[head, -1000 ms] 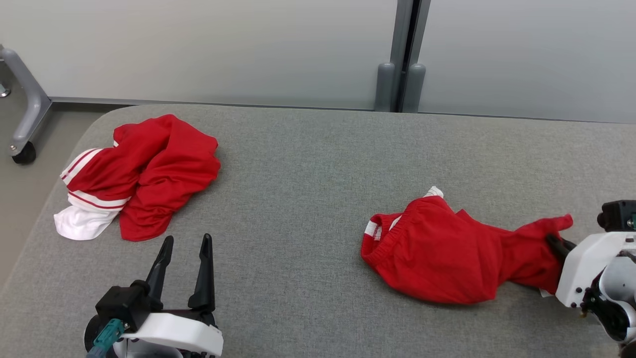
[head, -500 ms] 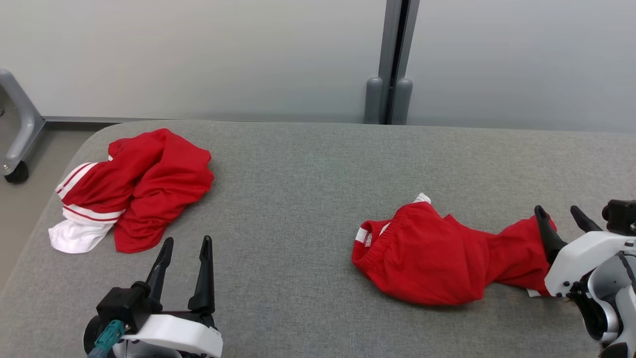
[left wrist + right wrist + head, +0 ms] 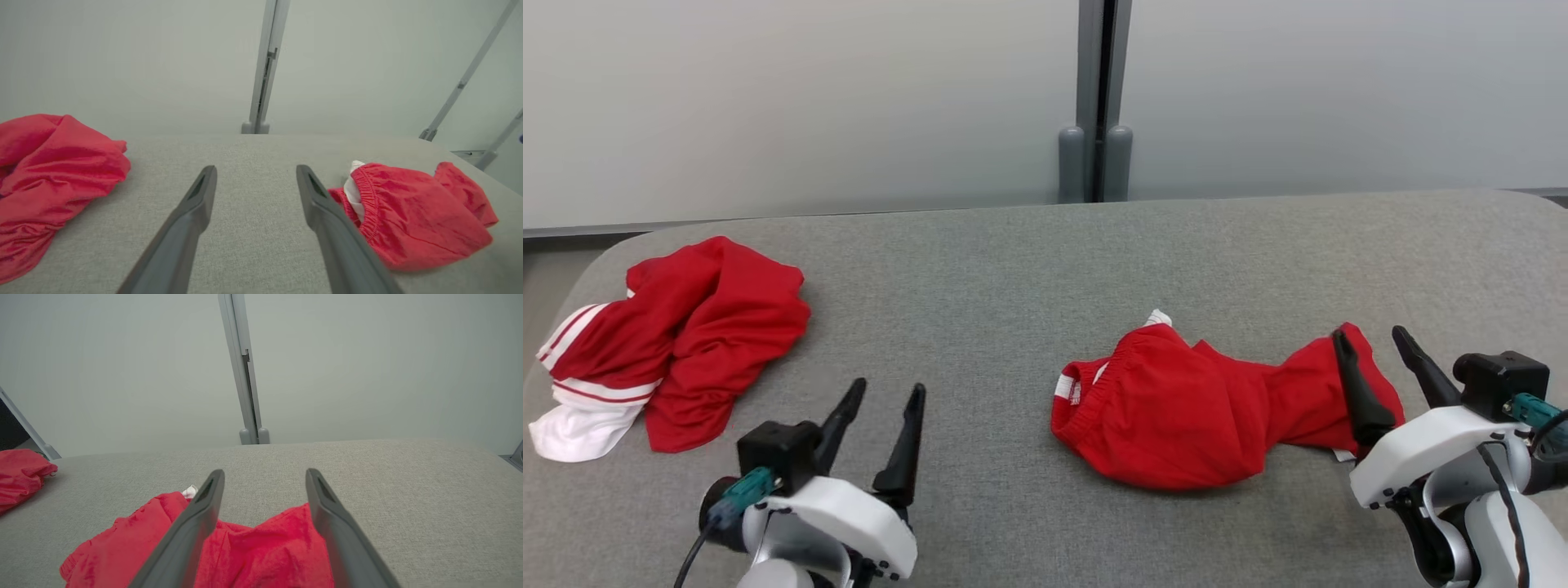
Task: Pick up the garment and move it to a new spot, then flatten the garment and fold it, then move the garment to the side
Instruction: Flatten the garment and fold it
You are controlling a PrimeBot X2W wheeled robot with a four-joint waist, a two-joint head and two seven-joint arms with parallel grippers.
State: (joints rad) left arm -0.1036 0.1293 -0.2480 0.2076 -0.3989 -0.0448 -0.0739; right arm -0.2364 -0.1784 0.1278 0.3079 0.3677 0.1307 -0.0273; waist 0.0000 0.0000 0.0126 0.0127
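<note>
A crumpled red garment with an elastic waistband (image 3: 1192,408) lies on the grey padded table (image 3: 1013,269), right of centre. My right gripper (image 3: 1368,333) stands open just over the garment's right end, its left finger in front of the cloth, holding nothing. In the right wrist view the red garment (image 3: 261,551) lies under and between the fingers of the right gripper (image 3: 265,471). My left gripper (image 3: 889,386) is open over bare table, well left of the garment. The left wrist view shows the left gripper (image 3: 256,168) with the garment (image 3: 408,220) to its right.
A second heap of red cloth with white stripes (image 3: 686,335) lies at the table's left end, also seen as the red heap (image 3: 49,163) and the red heap (image 3: 20,473). A grey wall with a vertical post (image 3: 1094,98) stands behind the table.
My right gripper, shut on the garment's right end a second ago, has opened and let it go. The head camera has turned, shifting the whole picture left.
</note>
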